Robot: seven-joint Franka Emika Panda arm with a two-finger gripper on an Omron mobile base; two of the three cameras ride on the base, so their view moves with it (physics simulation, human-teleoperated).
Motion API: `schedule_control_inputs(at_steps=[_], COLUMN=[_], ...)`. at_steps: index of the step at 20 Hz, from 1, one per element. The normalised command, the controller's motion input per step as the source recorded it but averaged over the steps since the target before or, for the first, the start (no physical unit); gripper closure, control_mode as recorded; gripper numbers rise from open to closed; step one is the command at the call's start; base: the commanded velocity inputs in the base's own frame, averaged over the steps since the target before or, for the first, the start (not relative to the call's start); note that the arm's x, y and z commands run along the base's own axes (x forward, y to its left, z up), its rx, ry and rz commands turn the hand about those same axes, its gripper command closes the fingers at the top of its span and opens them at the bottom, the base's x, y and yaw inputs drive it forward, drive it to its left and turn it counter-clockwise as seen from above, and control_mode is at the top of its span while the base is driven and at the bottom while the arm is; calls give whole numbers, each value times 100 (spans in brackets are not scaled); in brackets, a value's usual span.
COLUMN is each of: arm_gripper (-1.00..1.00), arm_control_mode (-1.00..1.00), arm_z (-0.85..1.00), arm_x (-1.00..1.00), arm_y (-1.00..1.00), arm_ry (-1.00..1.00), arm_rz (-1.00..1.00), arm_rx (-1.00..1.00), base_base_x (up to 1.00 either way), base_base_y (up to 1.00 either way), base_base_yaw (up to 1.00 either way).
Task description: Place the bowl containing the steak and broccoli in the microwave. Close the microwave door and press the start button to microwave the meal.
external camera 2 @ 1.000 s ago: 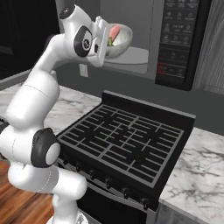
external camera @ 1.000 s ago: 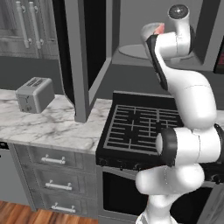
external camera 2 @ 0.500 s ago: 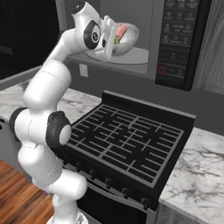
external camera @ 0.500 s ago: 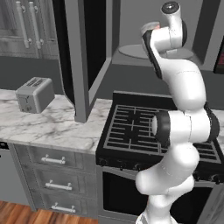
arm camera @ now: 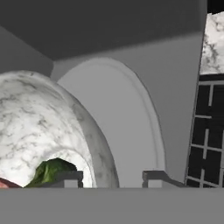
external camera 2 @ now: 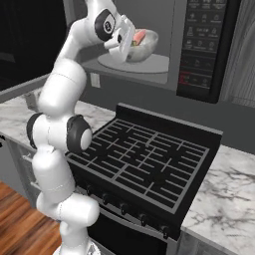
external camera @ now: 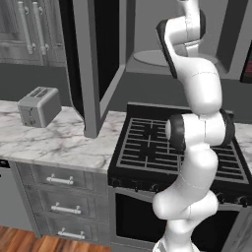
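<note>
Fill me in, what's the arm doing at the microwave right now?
The arm has reached into the open microwave with the bowl holding the steak and broccoli. The bowl is at the turntable plate; whether it rests fully on it isn't clear. In the hand view the fingers stand apart, one at the bowl's rim. The microwave door is wide open.

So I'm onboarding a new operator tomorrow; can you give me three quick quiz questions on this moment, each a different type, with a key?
1. True or false: the microwave door is shut.
2. The bowl sits over which surface? A) stove B) turntable plate C) counter
3. Name the green item in the bowl, seen in the hand view.

Key:
1. False; it stands open.
2. B.
3. The broccoli, beside the steak.
</note>
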Motion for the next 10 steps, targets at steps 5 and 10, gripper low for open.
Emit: schedule_control_inputs(at_steps=[5, 10], arm_gripper=[-100, -100], arm_control_mode=[-100, -100], arm_z=[-100, -94], arm_x=[-10, -25], arm_y=[0, 1], arm_ry=[-39, -49], arm_rz=[0, 0], arm_rx=[0, 0], base_base_x=[0, 0], base_base_y=[0, 0], base_base_yaw=[0, 0])
